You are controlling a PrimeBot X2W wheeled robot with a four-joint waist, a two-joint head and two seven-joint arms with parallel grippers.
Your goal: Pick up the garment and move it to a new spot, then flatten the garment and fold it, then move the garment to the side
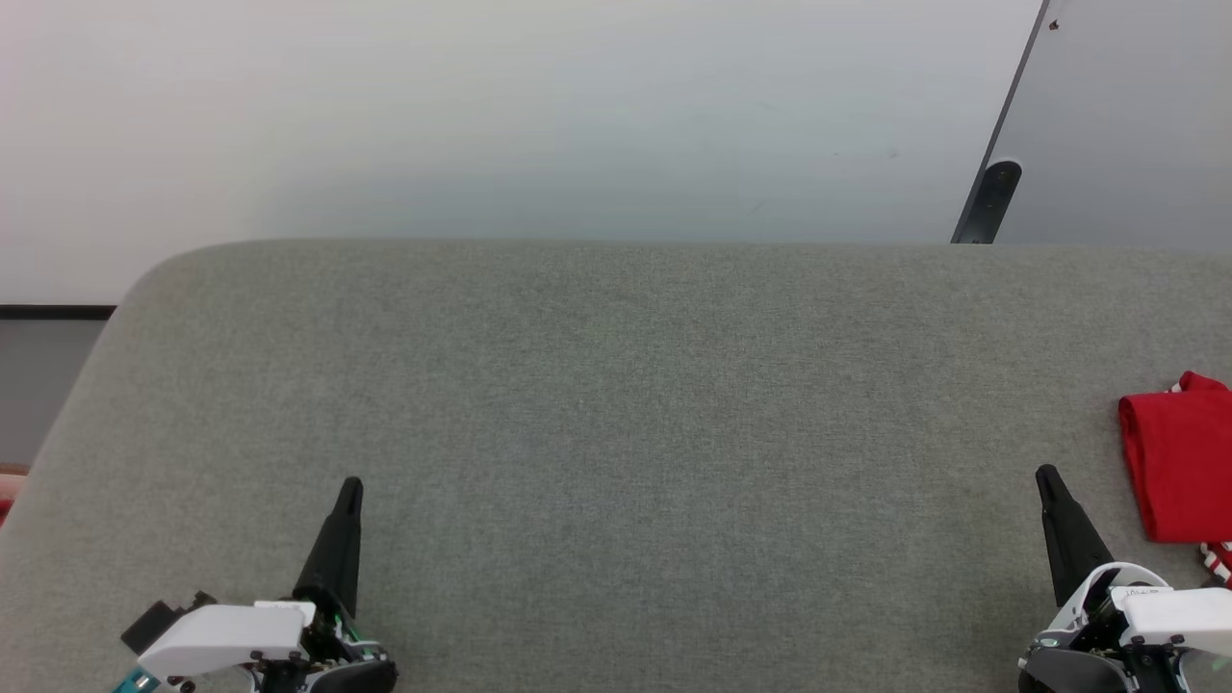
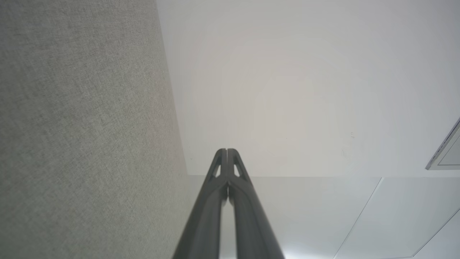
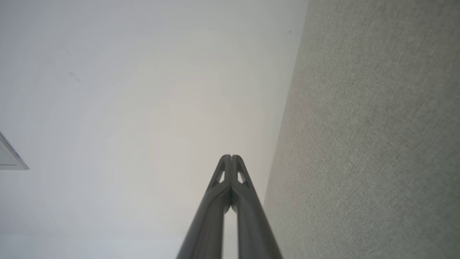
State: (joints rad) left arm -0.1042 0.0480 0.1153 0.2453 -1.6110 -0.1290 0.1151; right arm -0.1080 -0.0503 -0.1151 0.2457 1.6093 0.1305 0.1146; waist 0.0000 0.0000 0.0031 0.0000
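The garment (image 1: 1179,462) lies folded at the far right of the grey fabric surface (image 1: 616,433). The head view's edge cuts it off, and scraps of red-and-white stripe trim peep out at its top and bottom. Near its left side, not touching, the right gripper (image 1: 1047,479) points away from the robot, fingers pressed together, empty. The left gripper (image 1: 349,491) mirrors it well across the surface, likewise closed on nothing.

My head camera looks forward and down over the grey fabric worktop (image 1: 616,404). Wrist cameras sight along my left tool (image 2: 227,150) and right tool (image 3: 231,155), close over that same worktop.
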